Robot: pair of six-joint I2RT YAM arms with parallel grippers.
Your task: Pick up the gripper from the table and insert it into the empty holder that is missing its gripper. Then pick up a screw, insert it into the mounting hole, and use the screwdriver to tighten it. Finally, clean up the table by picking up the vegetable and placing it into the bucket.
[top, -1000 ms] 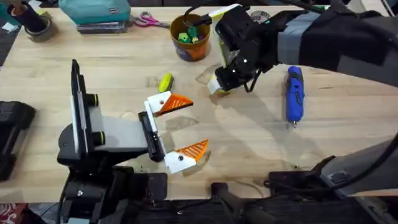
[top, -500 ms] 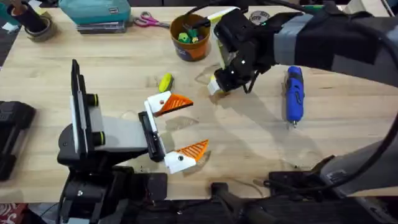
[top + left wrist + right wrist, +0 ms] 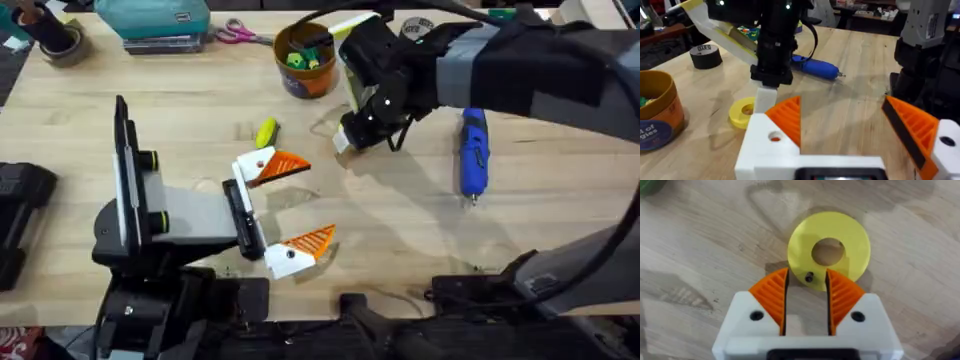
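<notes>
Down low, right claw (image 3: 807, 282) ribbed pads part-open around tiny dark screw (image 3: 809, 277).

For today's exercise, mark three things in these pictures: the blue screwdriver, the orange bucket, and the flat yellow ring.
screwdriver (image 3: 473, 152): overhead view, middle of its blue body.
bucket (image 3: 309, 78): overhead view, on its orange outer wall.
yellow ring (image 3: 847, 240): right wrist view, on the flat band beside its centre hole.

A flat yellow plastic ring (image 3: 829, 250) lies on the pale wooden worktop (image 3: 400, 230), a small dark screw (image 3: 809, 277) resting on its rim. Far back, pink-handled scissors (image 3: 235, 33) sit beside a teal case (image 3: 150, 18). A black tape roll (image 3: 706, 55) lies flat; another tape roll (image 3: 60, 42) sits at the far left corner.
</notes>
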